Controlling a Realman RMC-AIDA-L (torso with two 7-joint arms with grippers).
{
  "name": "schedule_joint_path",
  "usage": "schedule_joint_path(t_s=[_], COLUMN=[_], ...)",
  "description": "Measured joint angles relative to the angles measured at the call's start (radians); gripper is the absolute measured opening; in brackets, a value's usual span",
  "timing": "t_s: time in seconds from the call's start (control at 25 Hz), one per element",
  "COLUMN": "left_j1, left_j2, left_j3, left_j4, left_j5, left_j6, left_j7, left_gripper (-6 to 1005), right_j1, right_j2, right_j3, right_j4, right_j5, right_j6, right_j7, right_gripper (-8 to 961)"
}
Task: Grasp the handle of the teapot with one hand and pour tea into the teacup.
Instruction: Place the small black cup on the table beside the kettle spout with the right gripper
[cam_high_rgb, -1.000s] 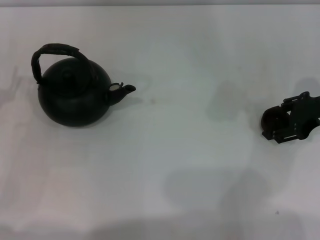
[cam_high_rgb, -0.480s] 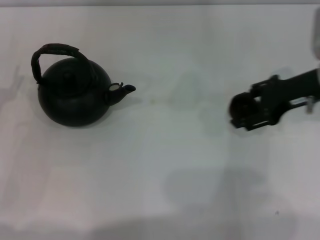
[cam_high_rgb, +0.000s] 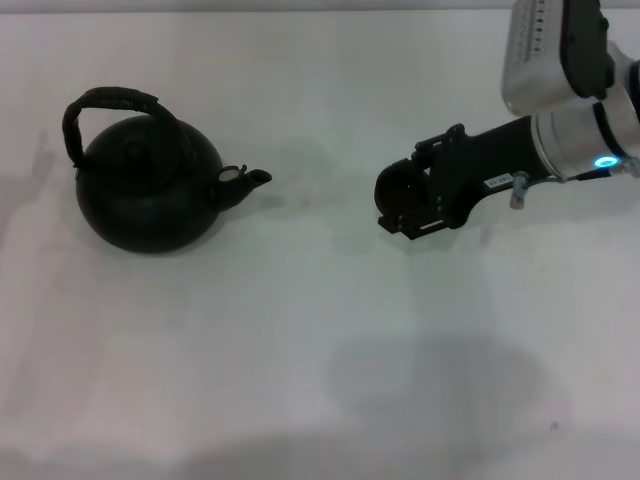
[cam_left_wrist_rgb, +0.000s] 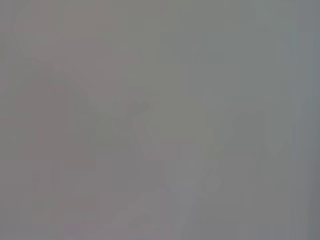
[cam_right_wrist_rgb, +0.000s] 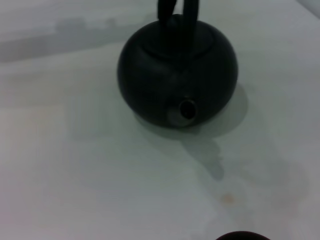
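Carried leftward from the right edge since the earlier frames, the teacup (cam_high_rgb: 398, 190) is now held closed in the fingers of the right gripper (cam_high_rgb: 408, 205), right of centre. The teapot (cam_high_rgb: 150, 190) stands at upper left on the counter (cam_high_rgb: 300, 350), handle (cam_high_rgb: 110, 100) untouched, spout facing the cup. The left gripper is not seen. Pouring is judged not yet begun.

Head view: looks forward and down over table (cam_high_rgb: 300, 350). Right wrist view: low, near, faces teapot (cam_right_wrist_rgb: 177, 75) spout-on; the teapot (cam_high_rgb: 150, 190) shows in both. Left wrist view: blank grey only.
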Motion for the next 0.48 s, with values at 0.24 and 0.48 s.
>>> schedule_joint_path(t_s=[0.24, 0.48], left_j1=[0.006, 0.007], left_j2=[0.001, 0.001], left_j3=[0.029, 0.029], left_j4=[0.002, 0.000], left_j5=[0.000, 0.000], left_j6=[-0.013, -0.013], left_j7=[0.000, 0.001], left_gripper=[837, 834], right_j1=[0.024, 0.048], right_j2=[0.002, 0.004], right_j3=[-0.095, -0.199], right_j4=[0.040, 0.065], right_j5=[0.024, 0.066], right_j6=[-0.078, -0.169], right_j7=[0.027, 0.078], right_gripper=[732, 733])
